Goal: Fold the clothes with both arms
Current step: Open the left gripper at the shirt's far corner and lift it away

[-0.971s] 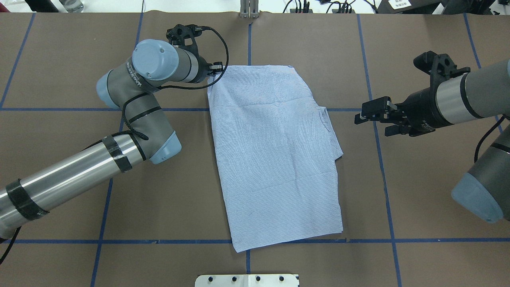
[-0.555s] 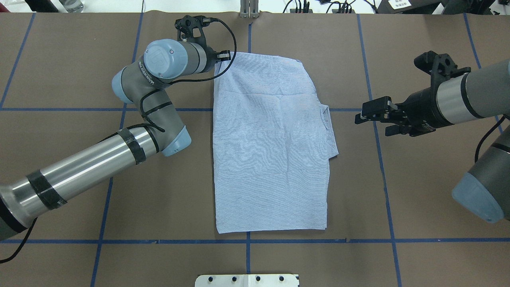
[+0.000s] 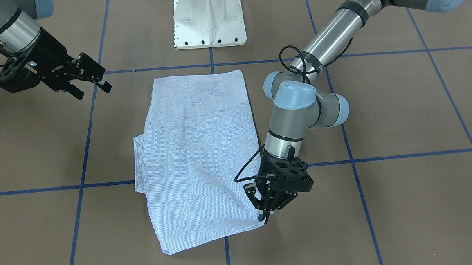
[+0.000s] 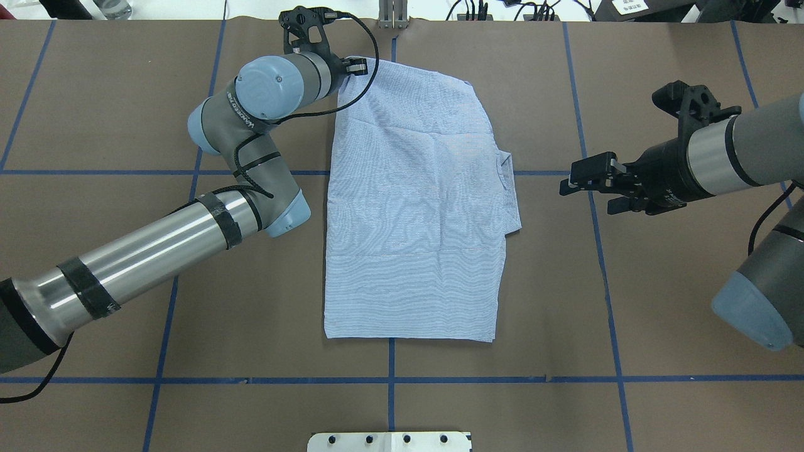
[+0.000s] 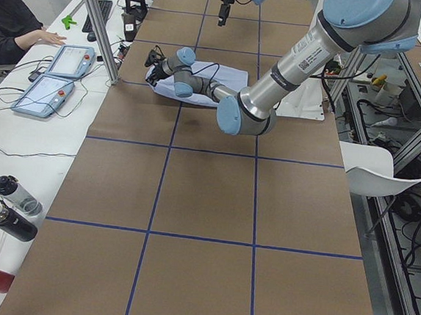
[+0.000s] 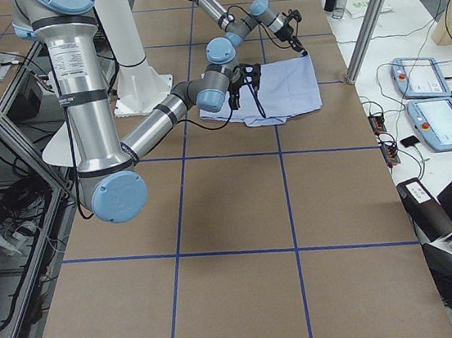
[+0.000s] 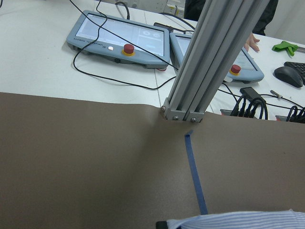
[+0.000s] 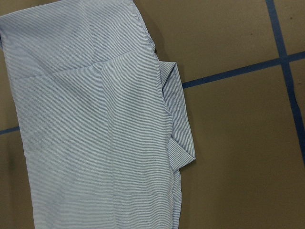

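Brown paper covers the bench [image 4: 94, 94], which is gridded in blue tape [image 4: 188, 380]. An aluminium post [image 7: 205, 62] stands at its far edge, with teach pendants [image 7: 119, 38] on the white side table beyond. The shirt [image 4: 414, 213] lies mid-bench, folded into a long panel with no buttons showing. A folded flap [image 8: 178, 119] pokes out along its right side. The left gripper [image 3: 267, 214] has its fingers clenched on the shirt's far left corner and holds it slightly off the paper; the rest lies flat. The right gripper [image 4: 575, 182] hovers off to the shirt's right, well apart from it, fingers spread and holding nothing. We judge the main risk to be the thin pinch on a single corner, which could slip out under any drag. Pulling from one side alone would skew the panel, whose far edge already runs slanted, and could spill the flap open. The left wrist's black cable [image 3: 242, 174] loops out over the shirt's edge and might snag it. The post stands near the left gripper, so a careless swing could strike it. The only containers we note are the bottles [image 5: 17, 194] on the side table. They are capped, and we cannot tell their contents.
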Robot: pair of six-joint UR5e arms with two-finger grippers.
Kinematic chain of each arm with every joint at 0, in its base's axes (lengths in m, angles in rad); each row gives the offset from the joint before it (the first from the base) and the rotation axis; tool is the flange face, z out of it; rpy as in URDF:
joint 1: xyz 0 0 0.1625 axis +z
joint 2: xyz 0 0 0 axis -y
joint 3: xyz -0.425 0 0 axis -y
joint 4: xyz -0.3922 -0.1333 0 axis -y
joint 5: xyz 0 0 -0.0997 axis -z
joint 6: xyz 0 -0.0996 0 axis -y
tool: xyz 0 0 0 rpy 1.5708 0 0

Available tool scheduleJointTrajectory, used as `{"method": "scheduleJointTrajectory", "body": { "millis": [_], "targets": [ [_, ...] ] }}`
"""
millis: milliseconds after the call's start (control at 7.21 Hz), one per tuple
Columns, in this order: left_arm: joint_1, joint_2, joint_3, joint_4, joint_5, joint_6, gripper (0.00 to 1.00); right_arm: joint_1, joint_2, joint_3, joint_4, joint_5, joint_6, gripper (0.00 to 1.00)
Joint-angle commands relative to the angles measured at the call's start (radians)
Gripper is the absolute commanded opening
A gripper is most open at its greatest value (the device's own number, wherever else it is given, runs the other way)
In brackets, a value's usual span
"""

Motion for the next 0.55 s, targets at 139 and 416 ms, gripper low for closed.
{"method": "scheduleJointTrajectory", "body": {
  "millis": [139,416],
  "targets": [
    [-0.002,-0.002,0.011,-0.011,0.008,-0.002,0.97,0.000,0.002,-0.008,0.000,-0.008,0.002,1.00],
    [-0.009,0.001,-0.003,-0.010,0.004,-0.015,1.00,-0.002,0.008,-0.008,-0.003,-0.028,0.002,1.00]
  ]
}}
